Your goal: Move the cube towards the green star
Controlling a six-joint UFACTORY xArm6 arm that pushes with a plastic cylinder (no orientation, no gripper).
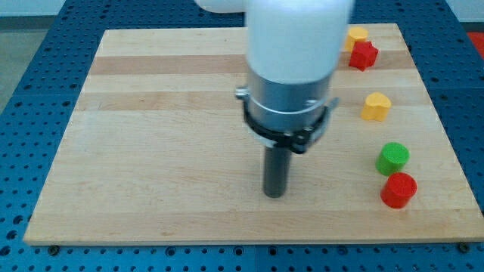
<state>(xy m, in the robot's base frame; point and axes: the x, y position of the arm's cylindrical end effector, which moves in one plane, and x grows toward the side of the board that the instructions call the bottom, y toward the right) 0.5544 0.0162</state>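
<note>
Our tip (pixel 275 195) stands near the desk's (pixel 151 151) bottom edge, about midway along. It is a bare rod, so we cannot tell any pincer state. We can make out no cube or green star, and our arm (pixel 291 68) hides the top middle. Along the right edge lie the top yellow block (pixel 357 34), partly cut off by the arm, a red star (pixel 364 55), the lower yellow block (pixel 376 106), a green cylinder (pixel 392 158) and a red cylinder (pixel 398 190).

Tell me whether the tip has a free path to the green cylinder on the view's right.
Probably yes. My tip stands on bare board left of the green cylinder, with no block between; the red cylinder sits just below it.
</note>
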